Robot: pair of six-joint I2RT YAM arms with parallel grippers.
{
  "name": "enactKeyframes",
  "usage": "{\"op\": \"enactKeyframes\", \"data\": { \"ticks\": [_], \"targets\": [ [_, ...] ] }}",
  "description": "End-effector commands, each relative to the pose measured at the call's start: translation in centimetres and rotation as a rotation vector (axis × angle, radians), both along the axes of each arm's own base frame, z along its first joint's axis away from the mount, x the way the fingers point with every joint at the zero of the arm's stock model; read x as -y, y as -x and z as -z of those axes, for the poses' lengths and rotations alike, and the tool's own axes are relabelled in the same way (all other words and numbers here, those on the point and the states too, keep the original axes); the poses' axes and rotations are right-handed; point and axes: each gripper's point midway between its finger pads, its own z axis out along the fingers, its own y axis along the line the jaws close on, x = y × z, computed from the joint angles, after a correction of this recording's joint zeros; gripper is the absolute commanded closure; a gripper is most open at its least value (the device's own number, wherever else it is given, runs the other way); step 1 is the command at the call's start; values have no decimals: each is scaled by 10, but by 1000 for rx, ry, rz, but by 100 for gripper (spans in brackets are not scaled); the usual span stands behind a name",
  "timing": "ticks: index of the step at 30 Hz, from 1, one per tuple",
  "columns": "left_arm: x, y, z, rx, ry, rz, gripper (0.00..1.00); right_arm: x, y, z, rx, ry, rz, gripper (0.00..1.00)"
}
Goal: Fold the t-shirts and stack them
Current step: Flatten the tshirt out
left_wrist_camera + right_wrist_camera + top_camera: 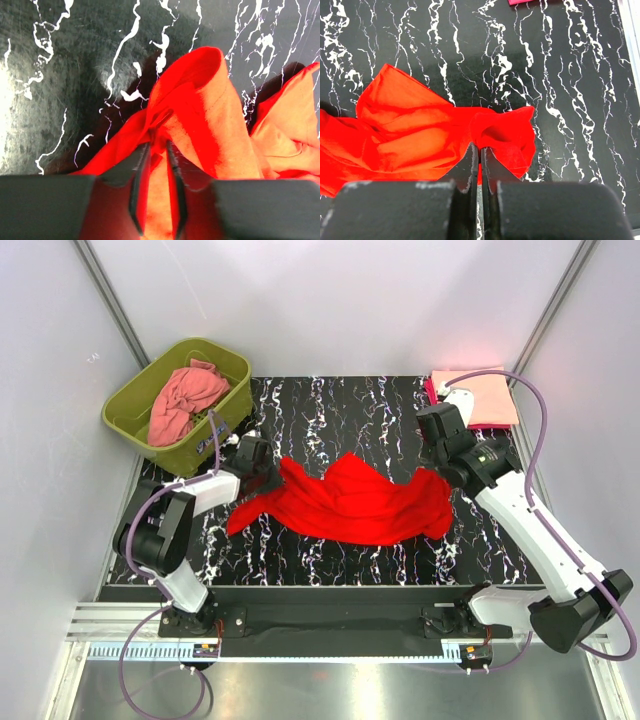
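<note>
Olive-green plastic comes first: a tub stands at the upper left of the overhead view, on the far left corner of the bench, and a pink shirt lies crumpled inside it.

Just right of the tub and slightly lower in the frame we see the left hand. It grasps the left end of the red shirt. In the left wrist view a bunched fold of the red shirt runs between the two dark fingers of the left hand, which stand close together with cloth filling the narrow gap.

The red shirt spreads across the middle of the black, white-veined bench as a loose, wrinkled band, with one hump rising toward the upper middle of the frame.

At the right end of the band we find the right hand. In its own view the right hand is clenched, fingers pressed together, and a raised edge of the red shirt meets the fingertips, pinched there.

At the upper right a peach shirt lies folded flat on the bench. A strip of a magenta shirt shows at its left edge, underneath it.
</note>
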Motion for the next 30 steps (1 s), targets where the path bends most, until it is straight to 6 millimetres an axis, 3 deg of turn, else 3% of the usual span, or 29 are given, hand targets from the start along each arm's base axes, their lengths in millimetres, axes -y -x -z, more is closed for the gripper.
{"op": "enactKeyframes", "data": {
  "ticks": [1, 3, 5, 10, 14, 17, 23, 25, 27, 28, 29, 30],
  "targets": [
    [0, -24, -17, 79, -5, -20, 83, -4, -8, -3, 24, -16, -6, 100],
    [1, -27, -19, 86, -4, -20, 88, -4, -8, -4, 26, -16, -7, 100],
    [2, -29, -23, 87, -5, -19, 100, -5, -9, -2, 22, -12, -8, 100],
    [3, -29, -44, 98, 6, -11, 100, -3, -10, -7, 22, -5, 6, 100],
    [3, -32, -93, 172, 8, 9, 100, -2, -12, -22, 43, -20, 30, 100],
    [3, -27, -119, 199, 17, 23, 100, 0, -10, -30, 55, -36, 44, 100],
    [4, -11, -151, 237, 62, 44, 100, 0, -6, -48, 84, -73, 55, 100],
    [4, -6, -174, 279, 95, 45, 100, 1, -5, -55, 98, -84, 55, 100],
    [-1, -7, -199, 320, 121, 33, 100, 1, -13, -77, 140, -92, 65, 100],
    [-4, -12, -241, 403, 143, 23, 100, 0, -17, -87, 155, -84, 53, 100],
    [-13, -17, -262, 442, 143, 4, 100, -2, -23, -122, 225, -124, 46, 100],
    [-21, -17, -281, 460, 137, -16, 100, -4, -33, -121, 191, -110, 51, 100]
  ]
}}
